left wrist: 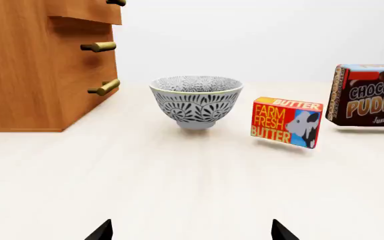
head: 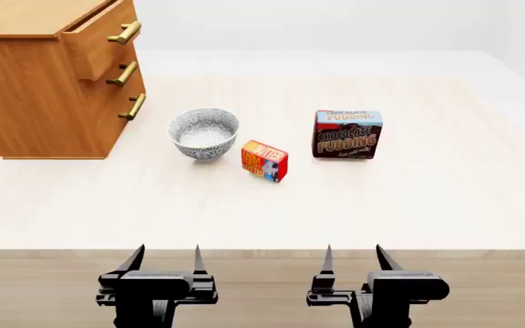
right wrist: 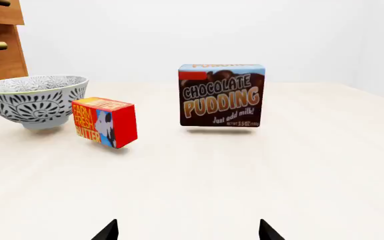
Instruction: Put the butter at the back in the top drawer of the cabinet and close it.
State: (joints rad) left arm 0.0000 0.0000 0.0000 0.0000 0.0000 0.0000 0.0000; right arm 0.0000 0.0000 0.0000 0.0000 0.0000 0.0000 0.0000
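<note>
Grippers: left gripper (head: 167,261) and right gripper (head: 353,260) both spread apart, empty, at the near table edge.
Butter: the butter (head: 264,161) stands on the table, between bowl (head: 204,132) and pudding box (head: 347,134).
Drawer: the top drawer (head: 100,39) of the cabinet (head: 46,85) sits slightly open.
Progress: 0 steps done; grasp, place, close remain.

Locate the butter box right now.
Head view: the butter stands on the table near centre, just right of the patterned bowl and left of the chocolate pudding box, untouched.

Orange-red butter (head: 264,161); grey-patterned bowl (head: 204,133); light-brown cabinet (head: 44,89)
</note>
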